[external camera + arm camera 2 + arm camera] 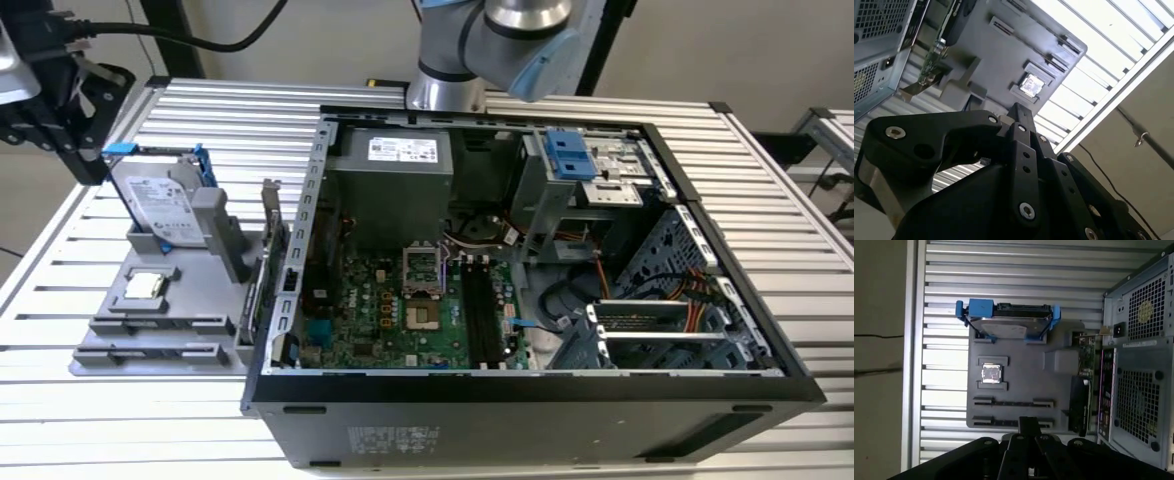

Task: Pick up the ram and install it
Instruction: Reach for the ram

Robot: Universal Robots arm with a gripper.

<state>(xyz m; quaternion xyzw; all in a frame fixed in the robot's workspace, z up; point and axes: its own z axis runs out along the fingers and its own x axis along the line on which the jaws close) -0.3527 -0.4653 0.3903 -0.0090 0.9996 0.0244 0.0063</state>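
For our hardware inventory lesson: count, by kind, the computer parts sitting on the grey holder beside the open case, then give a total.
hard drive: 1
processor chip: 1
ram sticks, edge-on in their slots: 2
expansion card: 1
Total: 5

Robotics lab: slatted aluminium bench (80, 250) (open computer case (534, 420) on it).

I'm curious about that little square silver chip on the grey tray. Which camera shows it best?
The first wrist view: the chip faces it squarely, unobstructed. The second wrist view catches it at a slant; the exterior view sees it obliquely, at its left.
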